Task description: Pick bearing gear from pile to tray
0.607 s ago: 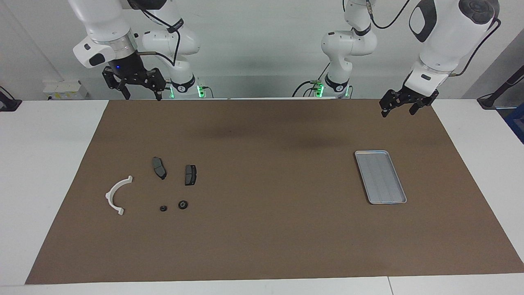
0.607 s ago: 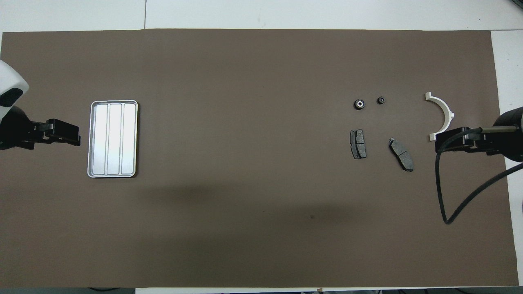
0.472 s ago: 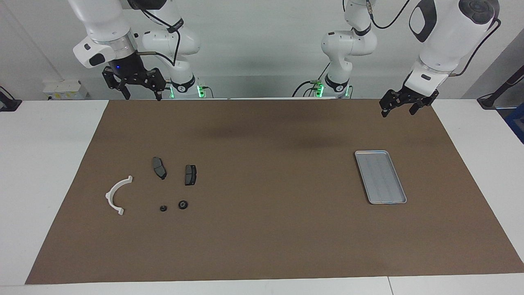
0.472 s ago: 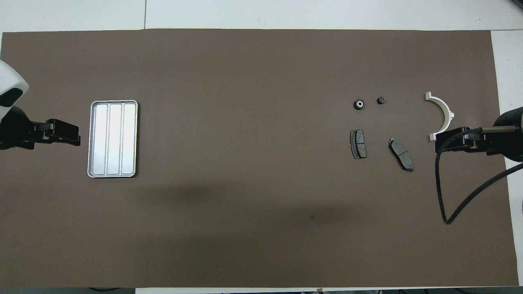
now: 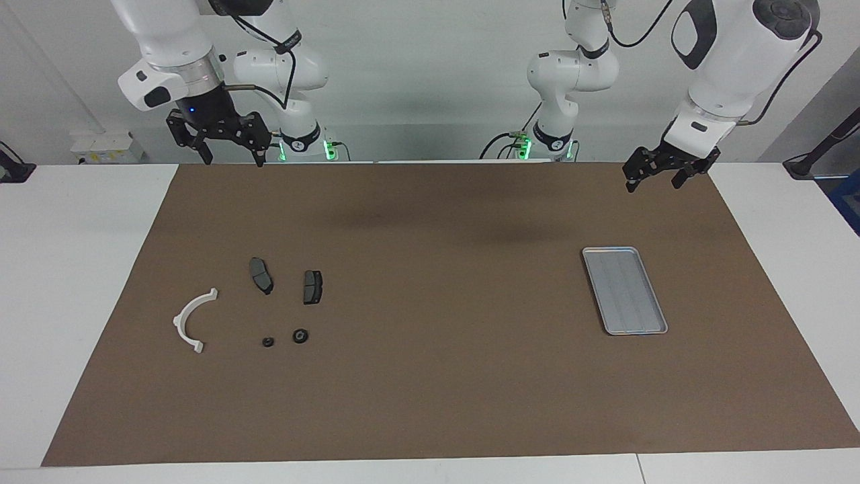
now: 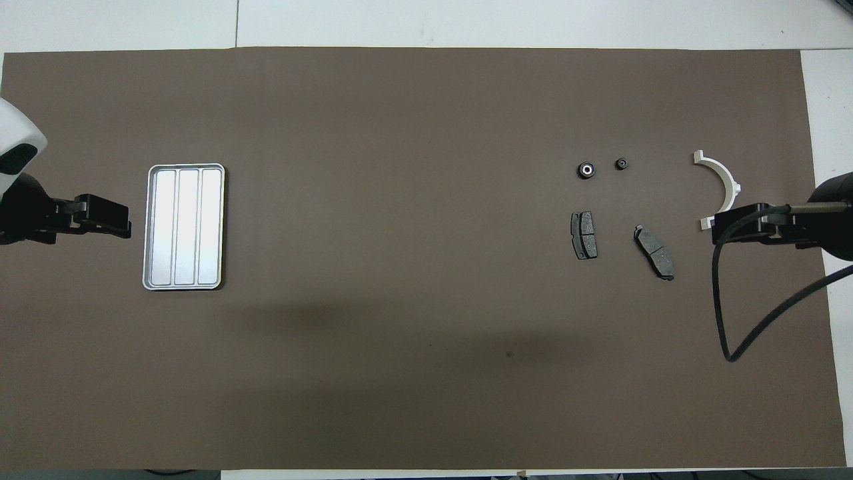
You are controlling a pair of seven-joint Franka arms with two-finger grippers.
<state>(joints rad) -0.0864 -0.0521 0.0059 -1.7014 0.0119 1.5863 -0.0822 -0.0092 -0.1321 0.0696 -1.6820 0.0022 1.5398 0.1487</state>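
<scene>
The pile lies on the brown mat toward the right arm's end. It holds a white half-ring bracket (image 5: 191, 321) (image 6: 723, 187), two dark grey plates (image 5: 261, 275) (image 5: 312, 286), a black round piece with a light centre (image 5: 300, 335) (image 6: 586, 170) and a smaller black round piece (image 5: 268, 342) (image 6: 621, 163). The silver ribbed tray (image 5: 625, 290) (image 6: 183, 227) lies empty toward the left arm's end. My right gripper (image 5: 232, 153) (image 6: 716, 230) hangs high, open and empty; from overhead it overlaps the bracket's end. My left gripper (image 5: 652, 180) (image 6: 126, 227) hangs high beside the tray, open and empty.
The brown mat (image 5: 437, 376) covers most of the white table (image 5: 67, 269). A black cable (image 6: 723, 320) loops from the right arm over the mat.
My right gripper has shifted very slightly over the bracket's end. The left arm, the parts and the tray have not moved.
</scene>
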